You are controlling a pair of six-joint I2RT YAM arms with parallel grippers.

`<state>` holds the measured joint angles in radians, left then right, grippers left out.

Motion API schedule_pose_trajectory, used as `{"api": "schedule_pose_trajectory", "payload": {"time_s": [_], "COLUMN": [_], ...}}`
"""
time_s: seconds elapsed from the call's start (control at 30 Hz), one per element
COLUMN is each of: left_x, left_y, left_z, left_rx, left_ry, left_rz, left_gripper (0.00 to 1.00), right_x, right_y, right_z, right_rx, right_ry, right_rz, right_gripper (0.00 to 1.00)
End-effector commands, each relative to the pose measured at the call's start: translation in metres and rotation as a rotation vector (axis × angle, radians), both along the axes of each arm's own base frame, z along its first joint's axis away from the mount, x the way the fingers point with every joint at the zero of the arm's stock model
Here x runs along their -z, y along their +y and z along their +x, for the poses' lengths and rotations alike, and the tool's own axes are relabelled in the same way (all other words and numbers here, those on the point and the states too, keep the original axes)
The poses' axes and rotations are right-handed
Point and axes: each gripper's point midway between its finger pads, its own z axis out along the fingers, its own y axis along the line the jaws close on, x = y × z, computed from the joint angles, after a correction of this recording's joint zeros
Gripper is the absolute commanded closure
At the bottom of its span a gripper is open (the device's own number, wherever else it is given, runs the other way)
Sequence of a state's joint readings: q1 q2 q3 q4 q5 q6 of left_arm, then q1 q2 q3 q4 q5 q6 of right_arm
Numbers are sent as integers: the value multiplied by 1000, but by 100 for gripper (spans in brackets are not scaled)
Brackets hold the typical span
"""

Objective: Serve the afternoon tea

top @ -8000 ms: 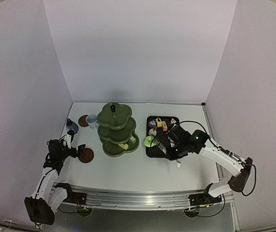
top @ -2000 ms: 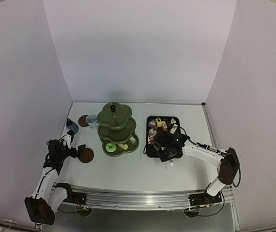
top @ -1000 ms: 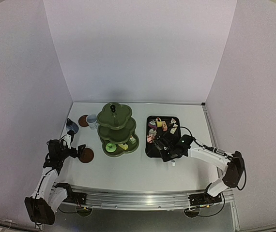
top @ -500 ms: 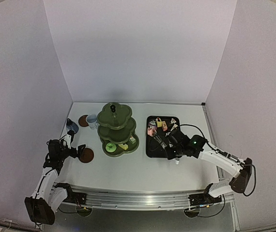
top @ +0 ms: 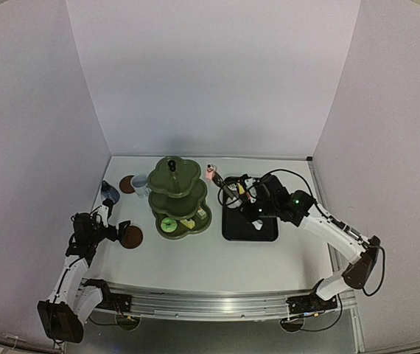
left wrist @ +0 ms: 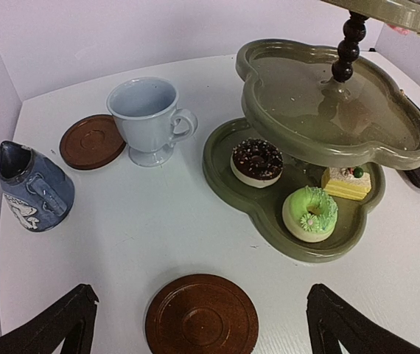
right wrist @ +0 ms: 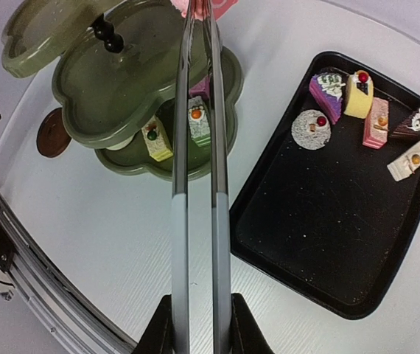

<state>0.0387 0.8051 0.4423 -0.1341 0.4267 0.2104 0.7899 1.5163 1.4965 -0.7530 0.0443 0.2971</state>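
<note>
Pink cake (top: 211,174) rides pinched at the tips of the tongs (right wrist: 181,184) my right claw (right wrist: 195,324) clamps, airborne just beside the top tier of the stand (top: 175,193). Risk — a loose pinch drops it, or tongs clip a scalloped rim. Open room lies between stand and tray (top: 250,230); left claw (left wrist: 203,313) hangs splayed, well apart.

Counts:
- stand (left wrist: 320,151): 1, three tiers
- coasters: 2, near (left wrist: 201,316) and far left (left wrist: 92,140)
- mug (left wrist: 149,118): 1
- pot (left wrist: 32,188): 1
- tray (right wrist: 320,221): 1
- tongs (right wrist: 218,184): 1 pair
- cakes on tray: 6. They are purple slice (right wrist: 326,92), yellow roll (right wrist: 357,92), round white (right wrist: 311,129), pink slice (right wrist: 376,124), chocolate slice (right wrist: 413,124), white slice (right wrist: 410,160)
- cakes on bottom tier: 5 countable. They are chocolate donut (left wrist: 257,161), green donut (left wrist: 309,212), yellow square (left wrist: 350,181), orange-topped slice (right wrist: 197,122), pink-purple piece. Part of the tier is hidden.
- pink cake (top: 210,175) in tongs: 1
</note>
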Motion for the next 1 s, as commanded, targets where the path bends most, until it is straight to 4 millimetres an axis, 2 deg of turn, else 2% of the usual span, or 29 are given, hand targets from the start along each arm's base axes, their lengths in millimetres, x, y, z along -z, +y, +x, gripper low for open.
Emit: {"api": "schedule_pose_trajectory", "payload": {"time_s": [0.0,0.27,0.6,0.97], "left_x": [-13,-29,-51,-40], "left_y": [-3,-34,-26,-24], "left_z": [0,-17,-10,-12], "left_rx": [28,215,92,84], "left_ry": [-26,-32,5,18], "left_rz": [0,-85,-207,-182], "left_gripper": [0,0,0,0], "right_x": [-22,-9,7,18], "right_y": [24,35,57,67], "right_z": [9,14,19,31], "right_rx": [-75,-105,-168,-189], "right_ry": [-33,-4,41,28], "right_rz": [87,84,91,63], "right_gripper": [100,100,100,100]}}
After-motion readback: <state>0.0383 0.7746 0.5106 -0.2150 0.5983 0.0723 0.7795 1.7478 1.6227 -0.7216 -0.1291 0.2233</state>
